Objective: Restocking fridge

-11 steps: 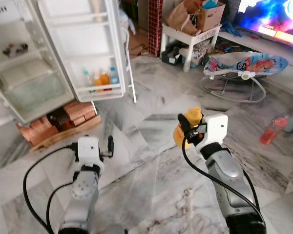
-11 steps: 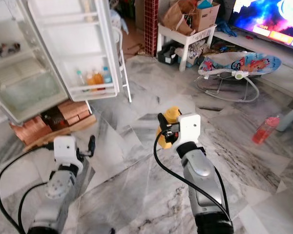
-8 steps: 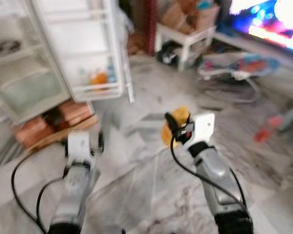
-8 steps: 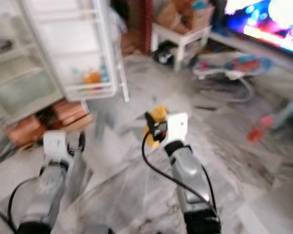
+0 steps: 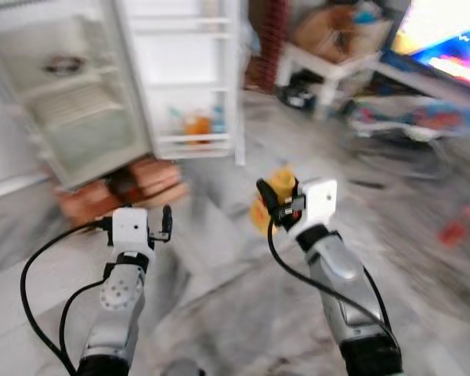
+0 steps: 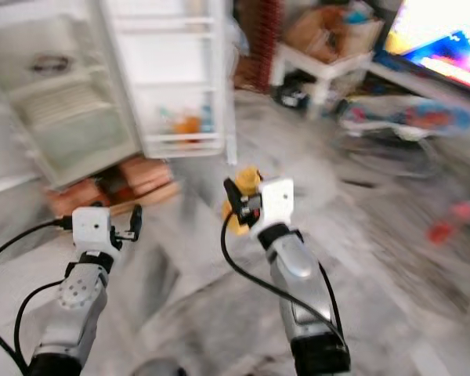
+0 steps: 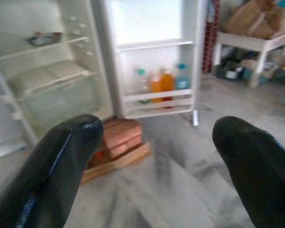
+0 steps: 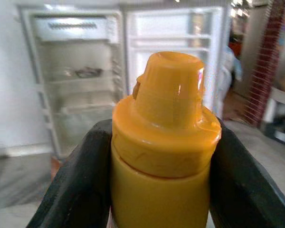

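Carrying step. Right gripper (image 8: 159, 156) has its fingers clamped on either side of the yellow bottle (image 8: 161, 142), held upright. Left gripper (image 7: 156, 156) empty, fingers apart. Open fridge (image 7: 61, 71) lies ahead of both fingertips, well apart. Next: close in, pick a shelf.

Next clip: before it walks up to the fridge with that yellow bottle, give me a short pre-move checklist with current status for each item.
1. Yellow bottle held in right tool: ok, a black finger presses each side below the cap.
2. Bottle cap on: ok.
3. Fridge door open: ok.
4. Space in the door shelf: cannot tell; bottles already stand there, and the picture is blurred.
5. Left tool free: ok, open with nothing between its fingers.
6. Camera steady: not ok, both eye views are motion-blurred.
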